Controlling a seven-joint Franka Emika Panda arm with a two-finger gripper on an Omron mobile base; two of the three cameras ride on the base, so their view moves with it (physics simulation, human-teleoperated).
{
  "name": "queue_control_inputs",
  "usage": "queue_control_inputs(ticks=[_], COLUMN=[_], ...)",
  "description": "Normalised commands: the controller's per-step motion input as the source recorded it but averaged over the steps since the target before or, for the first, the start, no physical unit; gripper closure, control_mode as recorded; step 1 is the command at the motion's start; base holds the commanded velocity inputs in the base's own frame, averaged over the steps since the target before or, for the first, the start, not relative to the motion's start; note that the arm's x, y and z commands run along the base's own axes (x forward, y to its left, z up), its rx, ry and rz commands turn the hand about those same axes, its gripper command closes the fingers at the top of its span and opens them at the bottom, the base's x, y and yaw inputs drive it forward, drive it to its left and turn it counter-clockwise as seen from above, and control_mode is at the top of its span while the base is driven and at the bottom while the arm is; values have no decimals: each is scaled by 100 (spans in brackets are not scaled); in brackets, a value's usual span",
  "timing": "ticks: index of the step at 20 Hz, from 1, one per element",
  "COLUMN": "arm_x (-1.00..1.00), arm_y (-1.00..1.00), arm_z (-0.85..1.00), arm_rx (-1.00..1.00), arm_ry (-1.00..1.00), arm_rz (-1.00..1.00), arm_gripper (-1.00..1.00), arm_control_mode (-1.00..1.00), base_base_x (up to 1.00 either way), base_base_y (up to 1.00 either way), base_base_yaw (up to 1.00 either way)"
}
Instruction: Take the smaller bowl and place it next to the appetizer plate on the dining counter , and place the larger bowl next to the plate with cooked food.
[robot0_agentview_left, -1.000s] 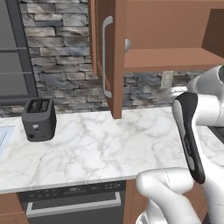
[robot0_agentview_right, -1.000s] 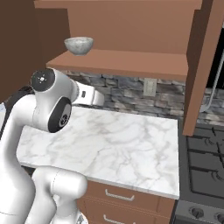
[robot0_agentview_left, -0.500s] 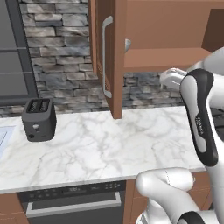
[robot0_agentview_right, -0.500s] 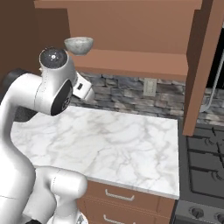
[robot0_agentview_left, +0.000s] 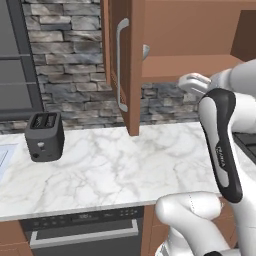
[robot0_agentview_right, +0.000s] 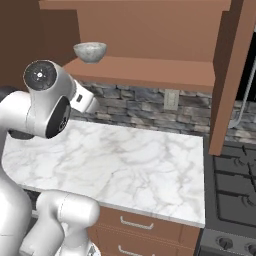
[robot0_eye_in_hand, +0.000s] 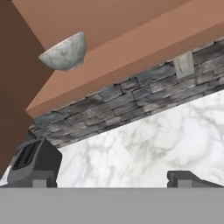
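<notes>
Marble counter (robot0_eye_in_hand: 148, 148) lies beyond the spread, empty fingers (robot0_eye_in_hand: 186, 178); the smaller bowl (robot0_eye_in_hand: 64, 52) rests on the cabinet shelf (robot0_eye_in_hand: 113, 65), upper-left of them, awaiting pickup

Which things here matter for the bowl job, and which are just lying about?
For the job:
- smaller bowl, on the open cabinet's shelf
- hand

Lying about:
- toaster
- marble worktop
- stove
- wall outlet

arm: raised, elbow bent | tool (robot0_eye_in_hand: 113, 180): tips apart, nothing between | wrist: rolled
</notes>
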Motion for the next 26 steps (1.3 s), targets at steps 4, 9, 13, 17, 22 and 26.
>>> queue_control_inputs(ticks=[4,9,13,17,22,26], arm_x=[0,10,53,56,60,53], arm_y=[3,7,16,9,0,0], arm_z=[53,38,29,32,2,1], arm_rx=[5,5,0,0,0,0], arm_ry=[0,3,0,0,0,0], arm_rz=[0,0,0,0,0,0], arm_gripper=[-100,-100,-100,-100,-100,-100], arm_control_mode=[-100,-100,-100,-100,-100,-100], base_base_x=[0,0,0,0,0,0], base_base_y=[0,0,0,0,0,0], base_base_yaw=[0,0,0,0,0,0])
